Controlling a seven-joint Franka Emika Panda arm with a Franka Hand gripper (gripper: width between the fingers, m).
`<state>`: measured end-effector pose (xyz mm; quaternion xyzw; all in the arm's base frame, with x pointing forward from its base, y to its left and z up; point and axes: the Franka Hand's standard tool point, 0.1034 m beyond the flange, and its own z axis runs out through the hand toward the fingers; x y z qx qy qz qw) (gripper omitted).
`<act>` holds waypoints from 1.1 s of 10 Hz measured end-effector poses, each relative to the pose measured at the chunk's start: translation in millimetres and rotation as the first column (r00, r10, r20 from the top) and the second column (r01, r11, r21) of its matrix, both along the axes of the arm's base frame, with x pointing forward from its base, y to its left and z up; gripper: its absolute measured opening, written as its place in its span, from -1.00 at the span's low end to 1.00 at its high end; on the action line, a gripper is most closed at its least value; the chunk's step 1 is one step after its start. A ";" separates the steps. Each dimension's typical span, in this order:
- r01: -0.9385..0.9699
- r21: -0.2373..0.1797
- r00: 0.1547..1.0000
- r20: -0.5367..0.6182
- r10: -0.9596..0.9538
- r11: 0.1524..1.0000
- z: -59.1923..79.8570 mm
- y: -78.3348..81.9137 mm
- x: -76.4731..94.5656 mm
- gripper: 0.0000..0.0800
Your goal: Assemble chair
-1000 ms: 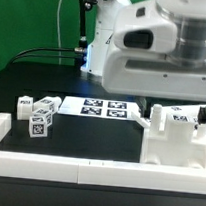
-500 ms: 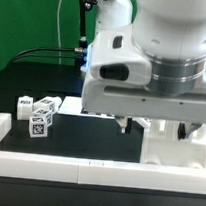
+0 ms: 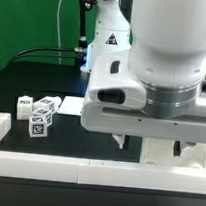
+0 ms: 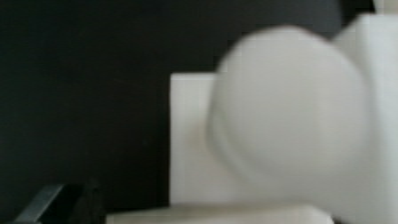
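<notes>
tool (image 3: 152,146) spread | exterior: tagged blocks (image 3: 38,114) apart | wrist: only blurred white part (image 4: 267,130)

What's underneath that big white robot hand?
Only the lower part of a blocky white plastic chair piece peeks out beneath it on the black table; the rest is covered.

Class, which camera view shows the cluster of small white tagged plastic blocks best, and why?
The exterior view: the small white tagged plastic blocks lie unobstructed on the black table, at the exterior view's left. The wrist view gives only blurred white shapes on black; no blocks can be identified.
</notes>
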<state>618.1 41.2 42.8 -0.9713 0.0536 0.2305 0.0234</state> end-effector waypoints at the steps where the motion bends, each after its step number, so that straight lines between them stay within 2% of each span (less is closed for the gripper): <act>1: -0.001 -0.001 1.000 -0.004 0.001 1.000 -2.6 0.8 -3.3 0.62; 3: -0.001 -0.001 1.000 -0.009 0.001 1.000 -4.2 0.4 -5.2 0.62; 4: -0.001 -0.001 1.000 -0.010 0.001 1.000 -4.7 0.4 -5.4 0.38; 5: -0.001 -0.001 1.000 -0.010 0.001 1.000 -5.1 0.3 -5.6 0.04; 6: -0.001 -0.001 1.000 -0.011 0.001 1.000 -5.3 0.3 -5.7 0.04; 7: -0.001 -0.002 1.000 -0.011 0.001 1.000 -5.6 0.1 -5.9 -0.46; 8: -0.002 -0.002 1.000 -0.018 0.002 1.000 -6.2 -0.3 -7.7 -0.54; 11: -0.002 -0.002 1.000 -0.018 0.002 1.000 -6.4 -0.2 -7.9 -0.54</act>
